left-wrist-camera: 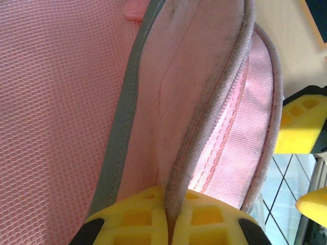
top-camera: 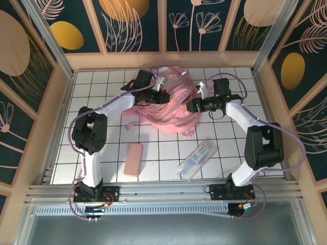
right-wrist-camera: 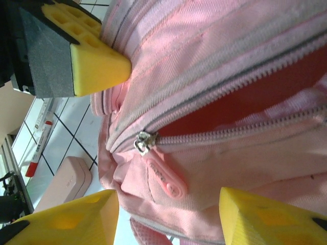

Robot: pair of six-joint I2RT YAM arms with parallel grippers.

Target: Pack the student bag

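The student bag (top-camera: 171,109), a big soft pink backpack, lies at the back middle of the table. My left gripper (top-camera: 162,97) reaches over it from the left. In the left wrist view the left gripper (left-wrist-camera: 171,219) is shut on the bag's zipper edge (left-wrist-camera: 204,127), a grey-trimmed fold of pink fabric between the yellow pads. My right gripper (top-camera: 191,105) is at the bag's right side. It (right-wrist-camera: 168,209) stands open, its fingers apart on either side of the pink zipper pull (right-wrist-camera: 164,176). The zipper is partly open, showing a red inside (right-wrist-camera: 240,102).
A small pink pencil case (top-camera: 134,159) lies on the tiles in front of the bag, left of centre. A clear pen box (top-camera: 197,158) lies to its right. Wooden walls enclose the white tiled table (top-camera: 102,87) on three sides.
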